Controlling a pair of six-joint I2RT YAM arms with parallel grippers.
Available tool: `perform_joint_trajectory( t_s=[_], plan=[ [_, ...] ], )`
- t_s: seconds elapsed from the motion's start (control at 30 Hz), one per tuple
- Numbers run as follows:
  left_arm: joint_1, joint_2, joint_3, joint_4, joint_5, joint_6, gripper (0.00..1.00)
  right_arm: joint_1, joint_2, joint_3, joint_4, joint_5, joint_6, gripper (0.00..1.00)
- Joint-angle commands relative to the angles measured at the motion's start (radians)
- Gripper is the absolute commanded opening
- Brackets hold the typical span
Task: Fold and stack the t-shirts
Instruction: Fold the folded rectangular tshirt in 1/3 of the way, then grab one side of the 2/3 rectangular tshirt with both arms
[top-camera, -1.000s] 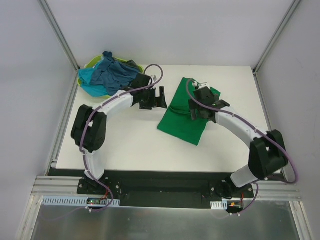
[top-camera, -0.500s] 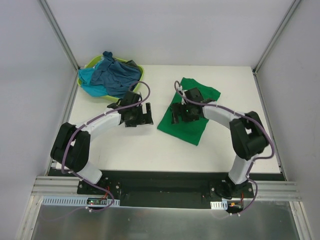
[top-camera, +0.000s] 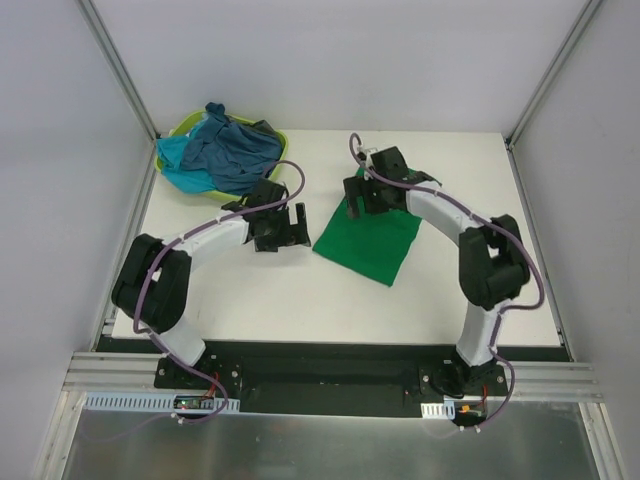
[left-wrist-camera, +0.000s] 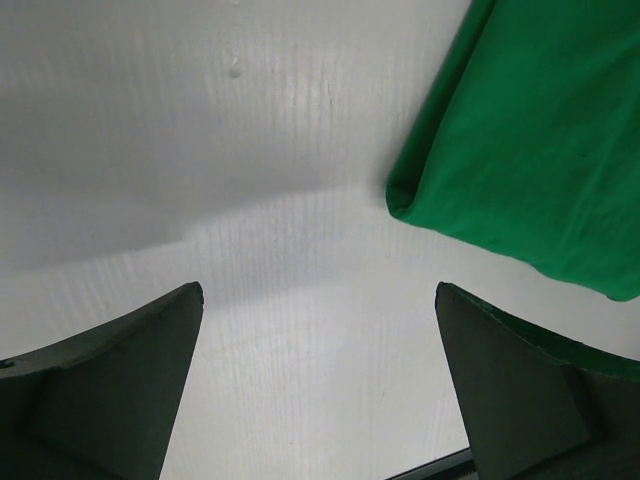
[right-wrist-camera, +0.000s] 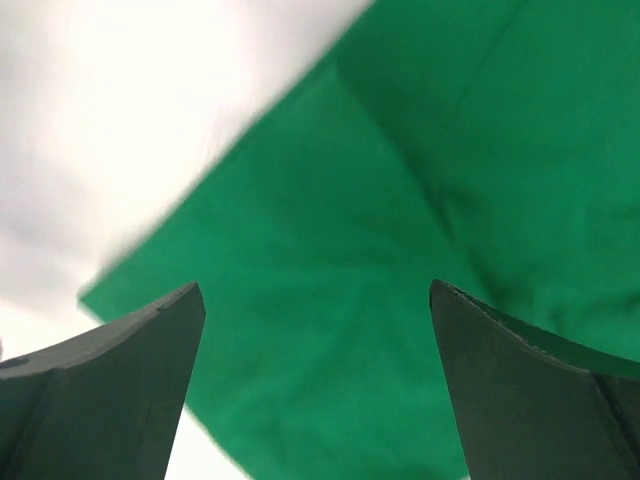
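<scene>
A bright green t-shirt (top-camera: 372, 243) lies partly folded, as a broad rectangle, in the middle of the white table (top-camera: 250, 290). My right gripper (top-camera: 352, 205) hovers open over its far left part, and green cloth (right-wrist-camera: 400, 200) fills the view below the right gripper (right-wrist-camera: 315, 288) with nothing between the fingers. My left gripper (top-camera: 297, 227) stands open just left of the shirt, over bare table. In the left wrist view the shirt's folded corner (left-wrist-camera: 520, 150) lies ahead and to the right of the left gripper (left-wrist-camera: 318, 290). Dusty blue (top-camera: 235, 150), turquoise (top-camera: 178, 160) and dark grey (top-camera: 263, 128) t-shirts lie heaped at the back left.
The heap sits in a lime-green basket (top-camera: 186, 124) in the table's back left corner. Grey walls with metal posts (top-camera: 120, 70) enclose the table on three sides. The black rail with the arm bases (top-camera: 330, 375) runs along the near edge.
My right gripper moved left across the green shirt, then toward its far end. My left gripper drew back toward the near left and stayed beside the shirt. Both stayed open.
</scene>
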Motion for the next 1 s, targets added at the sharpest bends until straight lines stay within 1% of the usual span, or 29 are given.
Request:
perform_joint_trajectory(
  t_s=[0.0, 0.1, 0.2, 0.23, 0.33, 0.4, 0.5, 0.53, 0.57, 0.67, 0.77, 0.8, 0.87, 0.93, 0.97],
  plan=[
    [-0.001, 0.076, 0.088, 0.024, 0.069, -0.030, 0.99, 0.024, -0.286, -0.242, 0.006, -0.027, -0.037, 0.96],
    [-0.003, 0.137, 0.134, 0.032, 0.106, -0.048, 0.93, 0.048, -0.439, -0.443, 0.026, -0.044, -0.008, 0.96],
    [-0.006, 0.191, 0.165, 0.034, 0.135, -0.062, 0.80, 0.094, -0.545, -0.596, 0.037, -0.053, -0.001, 0.96],
    [-0.007, 0.206, 0.171, 0.037, 0.141, -0.068, 0.75, 0.116, -0.570, -0.627, 0.034, -0.046, 0.004, 0.96],
    [-0.018, 0.241, 0.190, 0.038, 0.147, -0.082, 0.68, 0.157, -0.610, -0.693, 0.020, 0.011, 0.029, 0.96],
    [-0.026, 0.260, 0.197, 0.038, 0.156, -0.085, 0.63, 0.168, -0.622, -0.719, 0.020, 0.042, 0.036, 0.96],
    [-0.030, 0.290, 0.208, 0.040, 0.153, -0.096, 0.62, 0.171, -0.621, -0.733, 0.011, 0.077, 0.030, 0.96],
    [-0.032, 0.300, 0.217, 0.041, 0.153, -0.099, 0.59, 0.176, -0.619, -0.732, 0.008, 0.077, 0.026, 0.96],
    [-0.032, 0.313, 0.226, 0.041, 0.163, -0.099, 0.54, 0.177, -0.615, -0.735, 0.008, 0.077, 0.026, 0.96],
    [-0.038, 0.338, 0.242, 0.040, 0.183, -0.101, 0.40, 0.189, -0.604, -0.730, -0.005, 0.140, 0.019, 0.96],
    [-0.043, 0.347, 0.240, 0.041, 0.193, -0.104, 0.25, 0.202, -0.595, -0.724, -0.006, 0.148, 0.000, 0.97],
    [-0.043, 0.350, 0.240, 0.041, 0.199, -0.104, 0.18, 0.206, -0.590, -0.721, -0.006, 0.149, -0.011, 0.98],
    [-0.043, 0.353, 0.239, 0.038, 0.189, -0.102, 0.00, 0.215, -0.573, -0.710, -0.011, 0.158, -0.031, 0.99],
    [-0.043, 0.350, 0.237, 0.038, 0.169, -0.102, 0.00, 0.223, -0.550, -0.692, -0.018, 0.143, -0.050, 0.94],
    [-0.043, 0.347, 0.237, 0.040, 0.161, -0.101, 0.00, 0.226, -0.536, -0.681, -0.020, 0.146, -0.057, 0.93]
  ],
)
